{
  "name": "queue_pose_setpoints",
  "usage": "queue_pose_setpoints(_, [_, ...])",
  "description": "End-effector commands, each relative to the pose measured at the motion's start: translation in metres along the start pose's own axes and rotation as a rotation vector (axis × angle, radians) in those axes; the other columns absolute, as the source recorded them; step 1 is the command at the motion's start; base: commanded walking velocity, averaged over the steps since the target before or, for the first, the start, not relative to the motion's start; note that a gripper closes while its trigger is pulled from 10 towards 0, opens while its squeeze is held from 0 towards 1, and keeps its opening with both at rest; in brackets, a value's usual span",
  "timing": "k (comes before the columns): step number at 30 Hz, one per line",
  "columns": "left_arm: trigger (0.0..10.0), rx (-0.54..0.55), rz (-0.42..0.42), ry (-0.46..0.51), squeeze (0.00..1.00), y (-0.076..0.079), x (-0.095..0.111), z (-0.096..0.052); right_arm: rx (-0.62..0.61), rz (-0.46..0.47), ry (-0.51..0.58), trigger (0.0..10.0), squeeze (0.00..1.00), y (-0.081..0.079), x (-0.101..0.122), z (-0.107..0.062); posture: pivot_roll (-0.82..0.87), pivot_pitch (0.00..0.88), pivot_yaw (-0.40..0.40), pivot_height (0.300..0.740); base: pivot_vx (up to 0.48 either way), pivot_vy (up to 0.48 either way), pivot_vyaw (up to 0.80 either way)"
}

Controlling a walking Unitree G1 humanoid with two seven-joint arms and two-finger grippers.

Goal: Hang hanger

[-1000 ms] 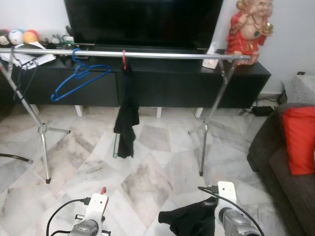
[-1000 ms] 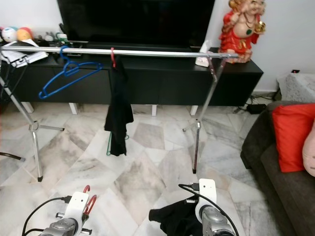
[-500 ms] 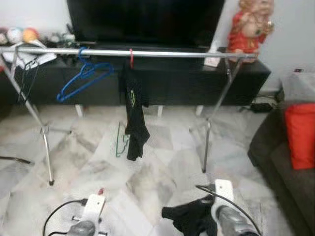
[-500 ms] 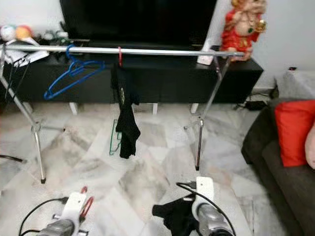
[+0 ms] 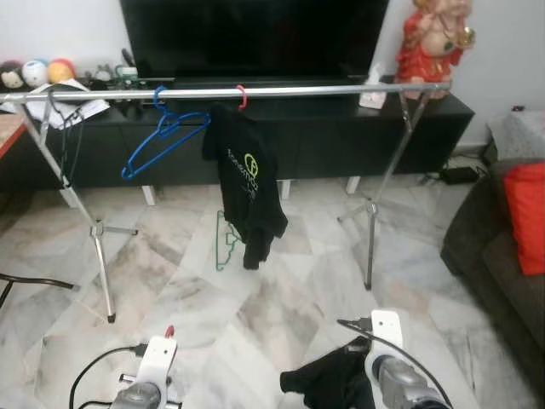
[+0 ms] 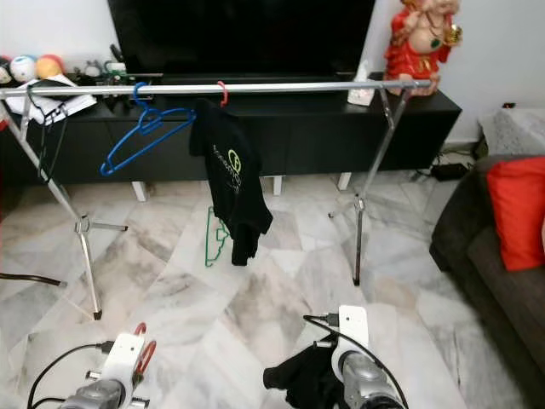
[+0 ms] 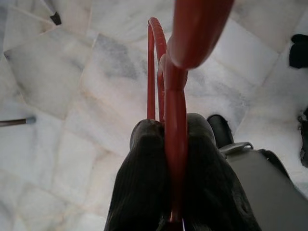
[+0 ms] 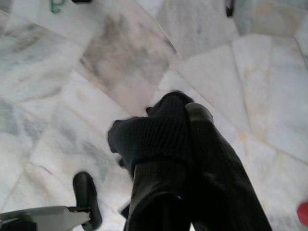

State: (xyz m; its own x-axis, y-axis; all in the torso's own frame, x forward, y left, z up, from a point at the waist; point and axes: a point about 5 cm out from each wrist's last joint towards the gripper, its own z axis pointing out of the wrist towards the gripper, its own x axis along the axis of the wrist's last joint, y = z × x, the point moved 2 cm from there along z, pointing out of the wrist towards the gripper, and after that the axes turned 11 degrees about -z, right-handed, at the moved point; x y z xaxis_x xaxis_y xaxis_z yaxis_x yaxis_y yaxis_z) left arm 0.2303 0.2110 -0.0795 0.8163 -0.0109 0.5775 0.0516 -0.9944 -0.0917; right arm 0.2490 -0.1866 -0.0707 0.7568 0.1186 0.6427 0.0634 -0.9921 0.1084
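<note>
A silver clothes rail point(image 5: 324, 89) stands across the room ahead of me. On it hang an empty blue hanger point(image 5: 166, 141) and a black T-shirt point(image 5: 249, 183) on a red hook point(image 5: 241, 96). Low at the picture's bottom left, my left gripper point(image 7: 168, 127) is shut on a red hanger point(image 7: 175, 144), whose hook rises past the fingers. My right gripper point(image 8: 185, 108), low at the bottom right, is shut on a bunched black garment point(image 5: 328, 383) that droops toward the marble floor.
A green hanger point(image 5: 226, 243) lies on the floor under the T-shirt. The rack's legs point(image 5: 369, 247) splay out at both ends. Behind it are a black TV cabinet point(image 5: 341, 141) and a red statue point(image 5: 430, 38). A dark sofa with a red cushion point(image 5: 528, 217) stands to the right.
The whole view has shifted, so the camera moved. The hanging black T-shirt has swung round and now shows its logo. Both grippers keep their holds.
</note>
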Motion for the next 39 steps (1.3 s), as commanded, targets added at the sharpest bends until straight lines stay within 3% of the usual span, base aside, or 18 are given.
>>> queue_pose_setpoints(1, [10.0, -0.013, 0.007, -0.004, 0.00, 0.0051, -0.0021, 0.0001, -0.011, 0.004, 0.014, 10.0, 0.00, 0.0040, 0.0036, 0.0001, -0.10, 0.000, -0.039, 0.740, 0.000, 0.244, 0.00])
queue_pose_setpoints(39, [10.0, -0.020, 0.008, -0.009, 0.00, 0.0071, -0.0027, 0.0002, 0.000, -0.023, 0.018, 10.0, 0.00, 0.0019, 0.0056, 0.0004, -0.11, 0.000, -0.027, 0.740, 0.000, 0.250, 0.00])
